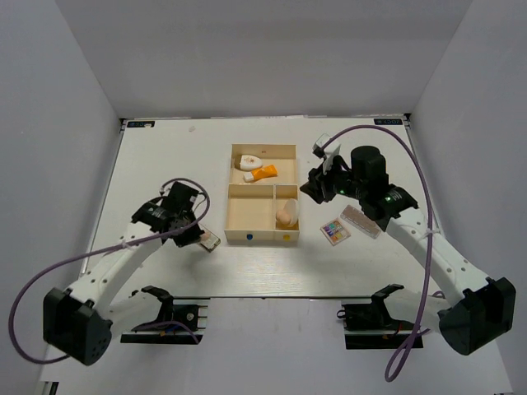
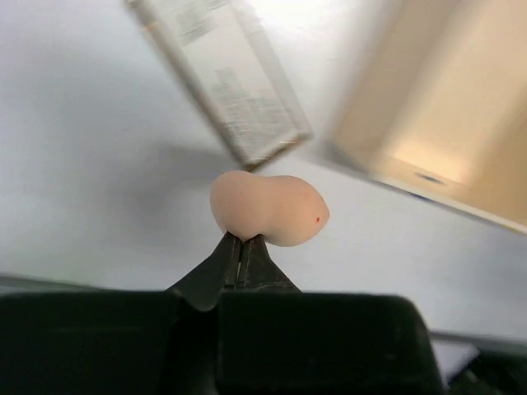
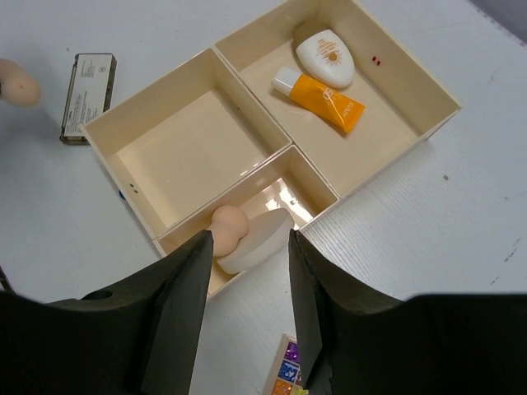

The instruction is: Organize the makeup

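Note:
My left gripper (image 2: 241, 247) is shut on a beige egg-shaped sponge (image 2: 268, 208), held just above the table left of the wooden box (image 1: 262, 146). A flat grey palette (image 2: 222, 78) lies just beyond it. My right gripper (image 3: 249, 239) is open and empty, in the air just right of the box's near right compartment, where a second beige sponge (image 3: 229, 224) and a round cream puff (image 3: 263, 240) lie. An orange tube (image 3: 321, 92) and a white teardrop piece (image 3: 325, 58) lie in the long far compartment. A multicoloured palette (image 1: 335, 230) and a pinkish flat palette (image 1: 361, 220) lie on the table right of the box.
The box's near left compartment (image 3: 189, 148) holds nothing. The table (image 1: 165, 156) is white, with grey walls on three sides. A small white item on my right arm (image 1: 321, 141) shows above the table's back right.

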`<state>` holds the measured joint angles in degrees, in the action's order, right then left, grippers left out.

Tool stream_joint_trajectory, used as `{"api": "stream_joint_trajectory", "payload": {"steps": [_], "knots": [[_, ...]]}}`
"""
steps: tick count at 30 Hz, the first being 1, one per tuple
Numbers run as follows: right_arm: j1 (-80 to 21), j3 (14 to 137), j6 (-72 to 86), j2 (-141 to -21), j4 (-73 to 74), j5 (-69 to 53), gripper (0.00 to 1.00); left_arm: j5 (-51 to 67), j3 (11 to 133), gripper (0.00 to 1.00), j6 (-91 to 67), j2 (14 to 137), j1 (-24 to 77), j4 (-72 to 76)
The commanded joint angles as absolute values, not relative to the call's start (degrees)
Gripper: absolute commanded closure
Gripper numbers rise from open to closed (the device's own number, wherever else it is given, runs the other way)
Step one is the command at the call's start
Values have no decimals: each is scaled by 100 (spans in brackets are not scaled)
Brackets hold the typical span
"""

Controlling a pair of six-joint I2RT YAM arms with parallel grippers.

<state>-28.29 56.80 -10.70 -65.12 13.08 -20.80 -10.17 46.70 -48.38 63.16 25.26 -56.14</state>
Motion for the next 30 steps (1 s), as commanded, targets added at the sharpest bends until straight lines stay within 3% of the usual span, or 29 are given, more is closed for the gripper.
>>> {"api": "stream_joint_trajectory", "payload": {"steps": [1, 7, 11, 20, 30], "knots": [[-2795, 5660, -1107, -6284, 1081, -1855, 52, -127, 5255, 100, -3800, 5705, 2549, -5327], [-2716, 5537, -1353, -6092, 985, -890, 52, 1972, 5274, 100, -3077, 5932, 2601, -3764], [-2628, 5327, -1441, -5863, 870, -203, 52, 2661, 5343, 100, -3129, 6792, 2733, -2560], [-2338, 5063, -1415, -5590, 729, -149, 53, 2646, 6116, 95, -3111, 8349, 3366, -1459], [-2145, 4966, -1371, -5572, 721, -474, 53, 1523, 7074, 89, -3032, 9544, 3867, -1353]]}}
